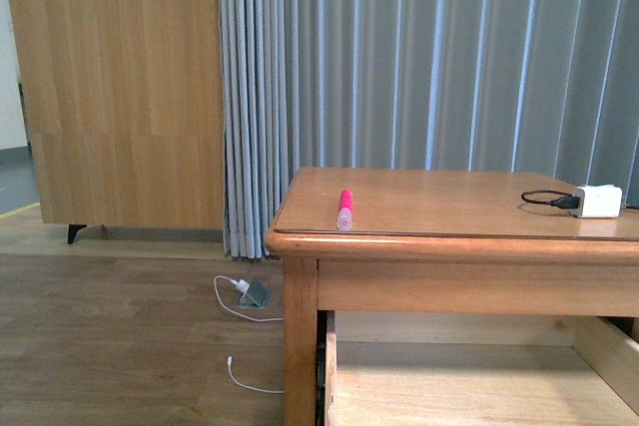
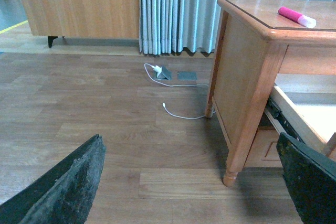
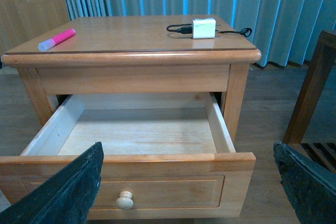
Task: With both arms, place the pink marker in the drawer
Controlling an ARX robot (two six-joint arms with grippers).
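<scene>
While pulled out, drawer (image 3: pixel 157 157): wide mouth (knob (image 3: pixel 124 200) frontward).
Marker (image 1: pixel 345 209): by front-left edge of tabletop (image 1: pixel 449 202).
Left gripper (image 2: pixel 189 145): jaws spread.
Right gripper (image 3: pixel 186 150): jaws spread, before drawer.

A white charger (image 1: pixel 597 201) with a black cable (image 1: pixel 565 203) sits on the surface's (image 1: pixel 449 205) right side. Grey curtains (image 1: pixel 419 57) hang behind; a white cord (image 1: pixel 237 284) trails across the wooden floor (image 1: pixel 120 346).

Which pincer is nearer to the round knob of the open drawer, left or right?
Right. The right pincer hovers just before the drawer front, close to the knob. The left pincer is out beside the cabinet, over the floor, farther away.
</scene>
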